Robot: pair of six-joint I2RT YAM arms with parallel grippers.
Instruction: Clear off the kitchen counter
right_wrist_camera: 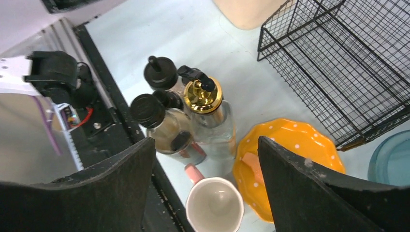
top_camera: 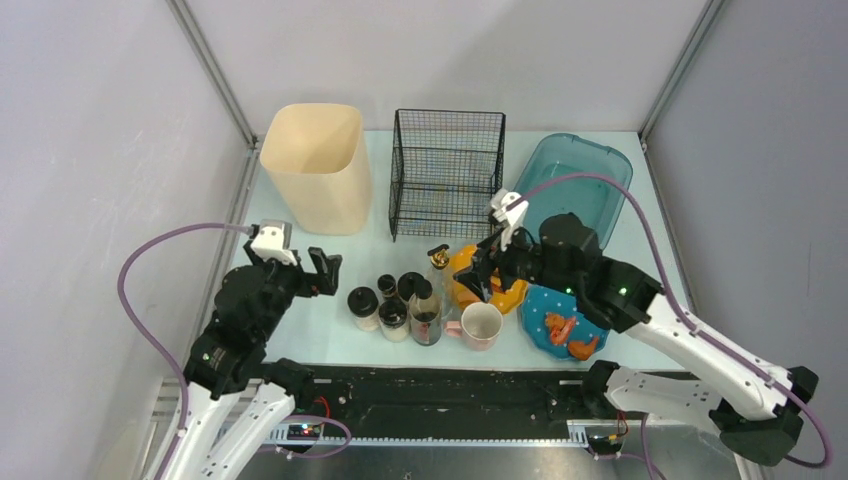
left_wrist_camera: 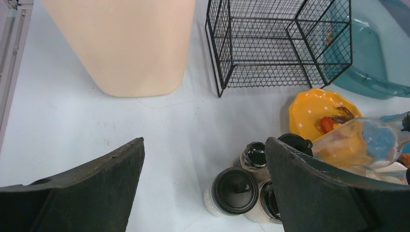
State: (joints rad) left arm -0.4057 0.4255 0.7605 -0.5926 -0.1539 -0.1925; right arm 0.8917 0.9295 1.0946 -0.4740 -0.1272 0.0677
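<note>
The pale mint-blue kitchen counter [top_camera: 385, 252] holds a cluster of black-lidded jars [top_camera: 383, 305], a gold-topped pump bottle [top_camera: 438, 259], a dark bottle [top_camera: 425, 318], a pink-handled mug [top_camera: 481, 325], an orange dotted plate [top_camera: 462, 272] and a blue plate with food scraps [top_camera: 560, 322]. My left gripper [top_camera: 297, 268] is open and empty, just left of the jars [left_wrist_camera: 235, 188]. My right gripper [top_camera: 487, 275] is open and empty, hovering above the mug [right_wrist_camera: 215, 205] and the orange plate [right_wrist_camera: 290, 145], with the pump bottle [right_wrist_camera: 205, 96] ahead of it.
A beige bin [top_camera: 315, 165] stands at the back left. A black wire basket [top_camera: 447, 170] stands at the back middle. A translucent teal tub [top_camera: 580, 185] sits at the back right. The black front rail [top_camera: 450, 395] runs along the near edge.
</note>
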